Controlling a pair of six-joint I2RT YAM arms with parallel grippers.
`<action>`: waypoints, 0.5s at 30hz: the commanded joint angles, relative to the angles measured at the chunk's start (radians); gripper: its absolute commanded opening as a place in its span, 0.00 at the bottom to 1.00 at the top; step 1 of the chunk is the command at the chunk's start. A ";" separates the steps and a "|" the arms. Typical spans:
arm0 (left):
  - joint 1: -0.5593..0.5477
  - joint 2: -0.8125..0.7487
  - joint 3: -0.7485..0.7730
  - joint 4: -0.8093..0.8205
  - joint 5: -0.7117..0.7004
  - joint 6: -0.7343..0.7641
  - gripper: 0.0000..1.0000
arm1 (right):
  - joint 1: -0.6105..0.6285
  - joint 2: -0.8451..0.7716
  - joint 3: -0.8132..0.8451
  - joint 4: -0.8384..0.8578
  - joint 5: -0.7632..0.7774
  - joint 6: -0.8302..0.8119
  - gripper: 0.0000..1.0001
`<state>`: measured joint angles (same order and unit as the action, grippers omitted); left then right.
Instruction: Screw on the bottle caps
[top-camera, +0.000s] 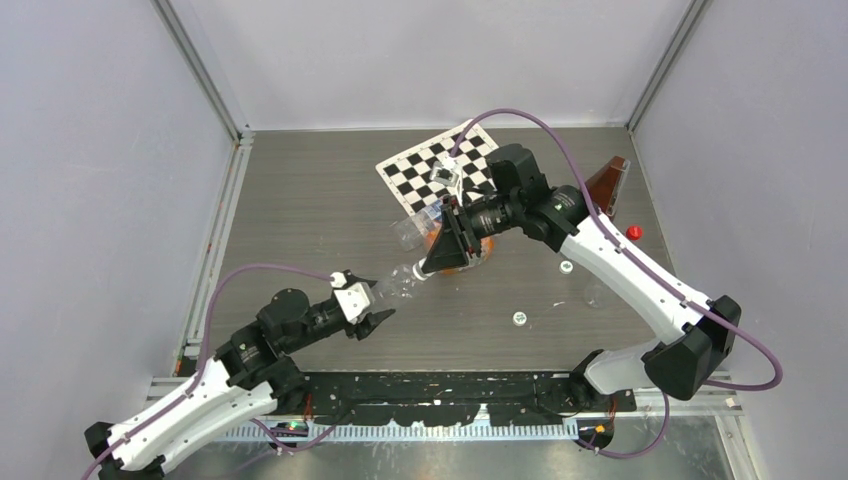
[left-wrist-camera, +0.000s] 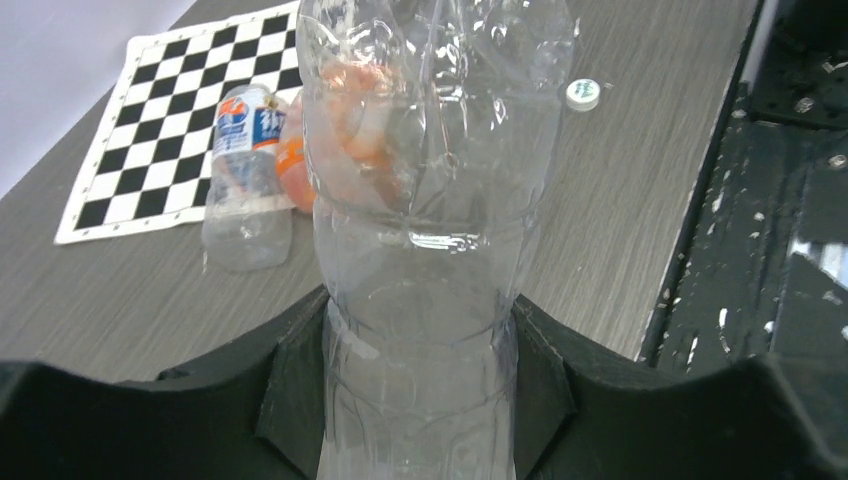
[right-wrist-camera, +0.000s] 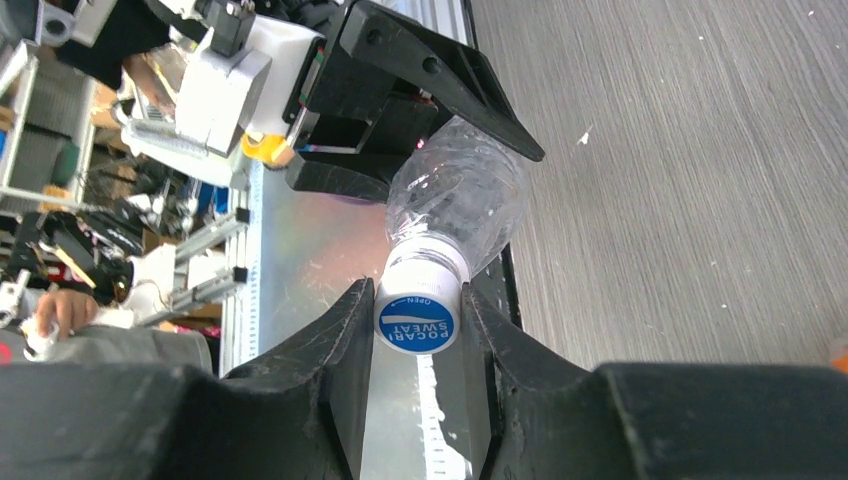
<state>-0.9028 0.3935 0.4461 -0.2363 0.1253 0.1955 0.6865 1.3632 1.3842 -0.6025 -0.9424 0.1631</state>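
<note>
My left gripper (top-camera: 377, 306) (left-wrist-camera: 420, 385) is shut on the body of a clear empty bottle (top-camera: 402, 282) (left-wrist-camera: 430, 190) (right-wrist-camera: 458, 195), held off the table with its neck pointing at the right arm. On that neck sits a bottle cap (right-wrist-camera: 418, 316) with a white side and a blue printed top. My right gripper (top-camera: 433, 264) (right-wrist-camera: 418, 322) is shut on this cap, both fingers pressed to its sides. Two more white bottle caps (top-camera: 520, 318) (top-camera: 566, 267) lie loose on the table; one of them (left-wrist-camera: 583, 93) shows in the left wrist view.
A second labelled bottle (top-camera: 415, 229) (left-wrist-camera: 245, 180) lies by the checkerboard sheet (top-camera: 438, 165) (left-wrist-camera: 150, 120), with an orange object (top-camera: 478, 250) beside it. A red cap (top-camera: 634, 232), a brown object (top-camera: 608, 184) and a small clear item (top-camera: 597, 295) sit at the right.
</note>
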 joint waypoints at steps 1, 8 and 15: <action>-0.001 0.032 0.057 0.139 0.012 -0.075 0.14 | 0.016 0.039 0.075 -0.189 -0.042 -0.172 0.01; -0.001 0.102 0.095 0.116 0.036 -0.116 0.13 | 0.015 0.062 0.101 -0.265 -0.036 -0.255 0.01; -0.001 0.090 0.017 0.320 -0.026 -0.042 0.04 | 0.015 0.087 0.084 -0.204 -0.025 -0.112 0.01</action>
<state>-0.9077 0.4934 0.4667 -0.2329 0.1532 0.1188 0.6769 1.4231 1.4616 -0.8150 -0.9321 -0.0441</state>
